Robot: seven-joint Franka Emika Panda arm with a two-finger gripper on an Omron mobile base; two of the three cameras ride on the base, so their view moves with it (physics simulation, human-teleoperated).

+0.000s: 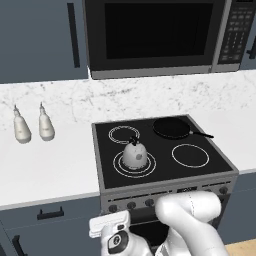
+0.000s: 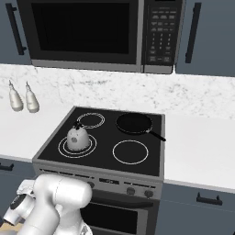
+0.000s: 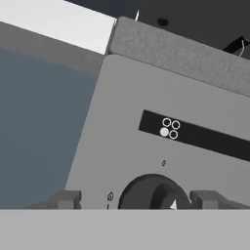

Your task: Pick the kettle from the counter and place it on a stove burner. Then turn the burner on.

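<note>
The kettle (image 1: 134, 154) (image 2: 77, 137) stands upright on the stove burner (image 1: 118, 167) (image 2: 62, 148), the large double ring at the front left of the black cooktop. My gripper (image 3: 139, 197) is low in front of the stove's grey control panel, open. A dark round knob (image 3: 154, 193) lies between its fingertips (image 3: 68, 197), close to the right one. Above the knob, a small black label (image 3: 168, 129) has its lower-left dot filled. The white counter (image 1: 50, 165) (image 2: 197, 151) runs along both sides of the stove.
A black frying pan (image 1: 171, 127) (image 2: 133, 123) sits on the back right burner, handle pointing right. Two pale narrow-necked bottles (image 1: 21, 127) (image 2: 15, 98) stand on the left counter. A microwave (image 1: 155, 35) hangs above the stove. More knobs (image 1: 131, 205) line the front panel.
</note>
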